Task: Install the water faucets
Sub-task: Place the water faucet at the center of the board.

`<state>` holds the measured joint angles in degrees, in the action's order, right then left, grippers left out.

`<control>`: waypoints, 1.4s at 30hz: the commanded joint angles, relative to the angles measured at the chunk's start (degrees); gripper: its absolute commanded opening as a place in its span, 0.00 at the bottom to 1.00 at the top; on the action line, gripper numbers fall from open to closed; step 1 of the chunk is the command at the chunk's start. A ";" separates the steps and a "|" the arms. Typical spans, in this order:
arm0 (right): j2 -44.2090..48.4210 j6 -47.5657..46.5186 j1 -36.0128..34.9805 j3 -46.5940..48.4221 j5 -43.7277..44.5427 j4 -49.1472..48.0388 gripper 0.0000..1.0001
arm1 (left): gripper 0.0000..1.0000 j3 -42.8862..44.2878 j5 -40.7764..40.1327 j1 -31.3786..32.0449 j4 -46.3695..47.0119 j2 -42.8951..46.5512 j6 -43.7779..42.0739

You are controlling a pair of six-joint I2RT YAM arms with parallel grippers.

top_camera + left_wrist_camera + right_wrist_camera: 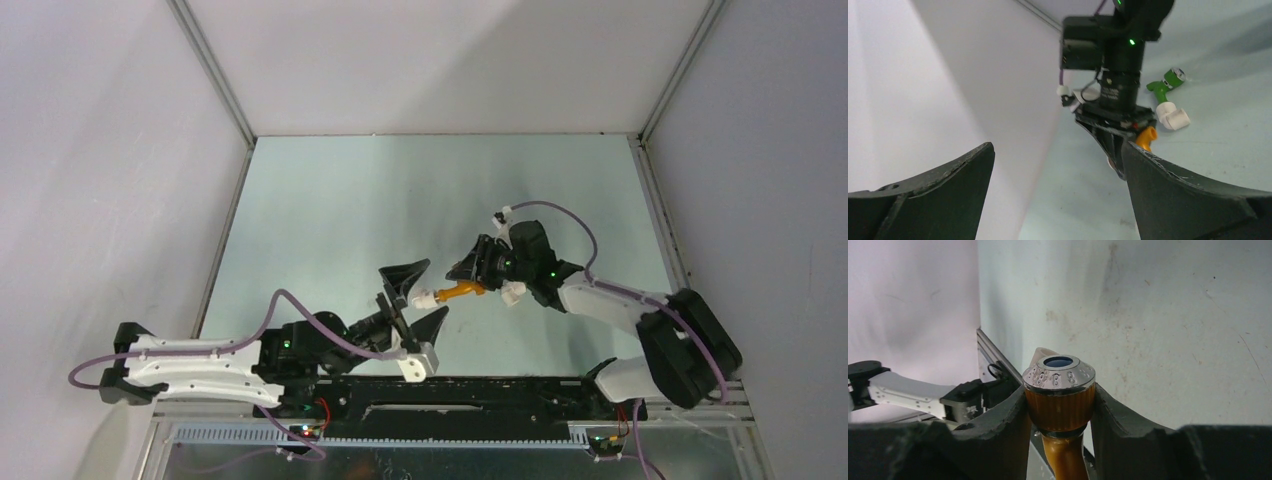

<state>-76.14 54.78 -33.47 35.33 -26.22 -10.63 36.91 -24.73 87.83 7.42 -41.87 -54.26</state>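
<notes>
My right gripper is shut on the ribbed knob of the orange faucet, which has a silver cap. In the top view the right gripper holds this orange faucet above the table, pointing left. A small white piece sits at the faucet's left end. My left gripper is open, its jaws higher up than that white end and not touching it. In the left wrist view the left gripper is empty and the orange faucet shows beside its right finger. The green faucet lies on the table beyond.
A white elbow fitting lies against the green faucet; it also shows in the top view beside the right wrist. The pale green table is walled by white panels on three sides. A black rail runs along the near edge.
</notes>
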 commanded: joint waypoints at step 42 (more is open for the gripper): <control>-13.49 -16.90 5.66 1.42 10.48 3.94 0.99 | 0.98 -2.30 19.27 -34.16 7.79 -2.73 49.01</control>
<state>-92.51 45.45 -31.97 36.27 -21.80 -17.54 36.38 -13.17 62.96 13.21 -43.70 -20.58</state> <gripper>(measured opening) 0.991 0.985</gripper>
